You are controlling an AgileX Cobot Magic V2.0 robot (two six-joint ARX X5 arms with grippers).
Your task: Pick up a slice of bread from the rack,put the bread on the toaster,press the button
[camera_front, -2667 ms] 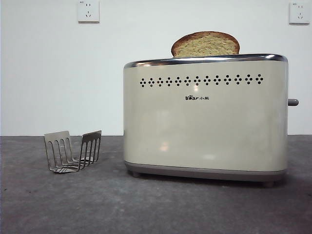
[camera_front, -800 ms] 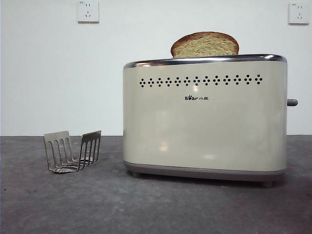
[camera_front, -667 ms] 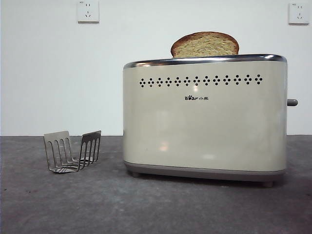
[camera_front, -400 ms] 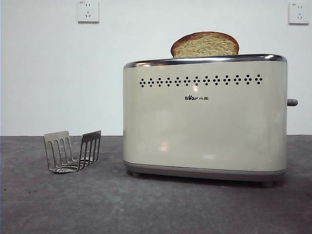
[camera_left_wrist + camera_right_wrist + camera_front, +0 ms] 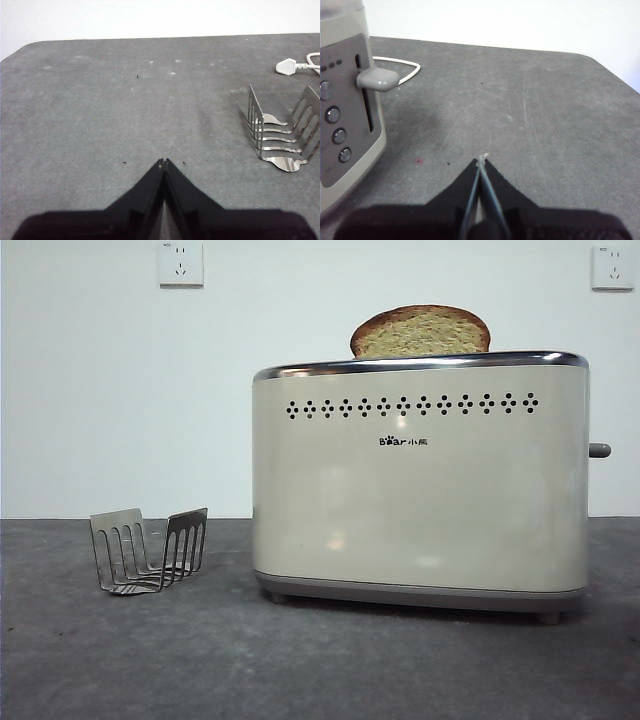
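The slice of bread (image 5: 421, 332) stands in the slot of the cream toaster (image 5: 420, 480), its rounded top sticking out above the chrome rim. The grey lever button (image 5: 600, 450) sticks out of the toaster's right narrow side, high in its slot; it also shows in the right wrist view (image 5: 377, 79). The small metal rack (image 5: 148, 550) stands empty left of the toaster; it also shows in the left wrist view (image 5: 282, 132). My left gripper (image 5: 163, 162) is shut and empty over bare table beside the rack. My right gripper (image 5: 481, 160) is shut and empty, apart from the lever.
The toaster's side panel has several round buttons (image 5: 335, 125). A white power cord (image 5: 402, 67) runs behind the toaster and a white plug (image 5: 292, 65) lies behind the rack. Two wall sockets (image 5: 181, 263) sit high on the white wall.
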